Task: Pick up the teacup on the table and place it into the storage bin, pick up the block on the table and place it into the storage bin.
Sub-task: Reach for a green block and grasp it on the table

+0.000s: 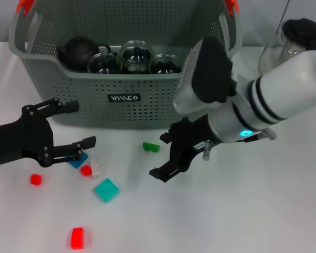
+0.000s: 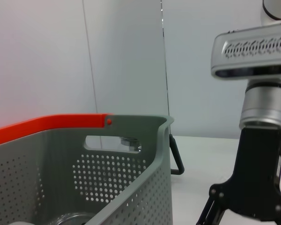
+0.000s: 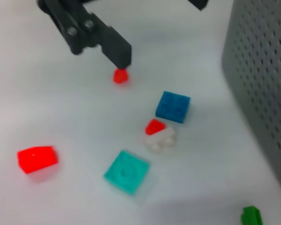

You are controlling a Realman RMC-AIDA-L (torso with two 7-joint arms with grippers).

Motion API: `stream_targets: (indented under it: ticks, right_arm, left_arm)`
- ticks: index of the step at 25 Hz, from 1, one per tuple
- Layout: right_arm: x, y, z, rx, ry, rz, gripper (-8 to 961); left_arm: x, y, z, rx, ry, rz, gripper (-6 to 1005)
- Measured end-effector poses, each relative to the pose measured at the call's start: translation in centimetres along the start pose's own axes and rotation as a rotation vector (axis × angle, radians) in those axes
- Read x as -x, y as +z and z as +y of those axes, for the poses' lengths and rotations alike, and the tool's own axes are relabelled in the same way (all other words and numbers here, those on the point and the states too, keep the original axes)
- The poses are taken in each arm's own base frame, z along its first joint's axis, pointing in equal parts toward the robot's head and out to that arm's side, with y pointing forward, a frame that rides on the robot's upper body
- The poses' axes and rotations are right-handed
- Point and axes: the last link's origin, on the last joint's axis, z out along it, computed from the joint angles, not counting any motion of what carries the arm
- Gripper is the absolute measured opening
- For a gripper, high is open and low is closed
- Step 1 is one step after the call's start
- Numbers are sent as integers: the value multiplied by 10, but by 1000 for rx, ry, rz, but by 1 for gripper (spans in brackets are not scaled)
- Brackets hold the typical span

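White table (image 1: 253, 211), scattered blocks (image 1: 106, 190), storage bin (image 1: 121, 100) behind, 2 hands released.

Right arm (image 1: 284, 89): white cylindrical casing, two black rings around the forearm, small cyan indicator light glowing on the underside close to the wrist. A silver-grey module with a black rounded cap sits on the wrist; a short metal screw or pin protrudes below the light. Right tool (image 1: 168, 155): matte black, angular linkage fingers with visible pivot bolts.

Left arm and left tool (image 1: 68, 126): entirely matte black, flat plate links, round pivot screws at the joints, slim tapered fingers (image 1: 87, 141).

Left wrist view: right arm's silver housing (image 2: 253, 54) shows a row of oval vent slots, above a ribbed metal collar.
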Motion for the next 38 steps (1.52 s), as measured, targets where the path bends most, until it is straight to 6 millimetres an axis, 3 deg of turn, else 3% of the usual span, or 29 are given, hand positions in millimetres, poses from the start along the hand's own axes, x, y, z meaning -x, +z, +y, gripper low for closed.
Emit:
stream_targets:
  ticks: [2, 18, 38]
  right_arm:
    - [-1, 10, 0, -4, 24, 1, 928]
    - [-9, 35, -12, -78, 123, -54, 918]
    - [-17, 50, -11, -110, 181, -78, 906]
  left_arm:
    - [0, 0, 0, -2, 0, 1, 847]
    - [0, 0, -1, -10, -1, -1, 846]
    - [2, 1, 0, -13, 2, 5, 847]
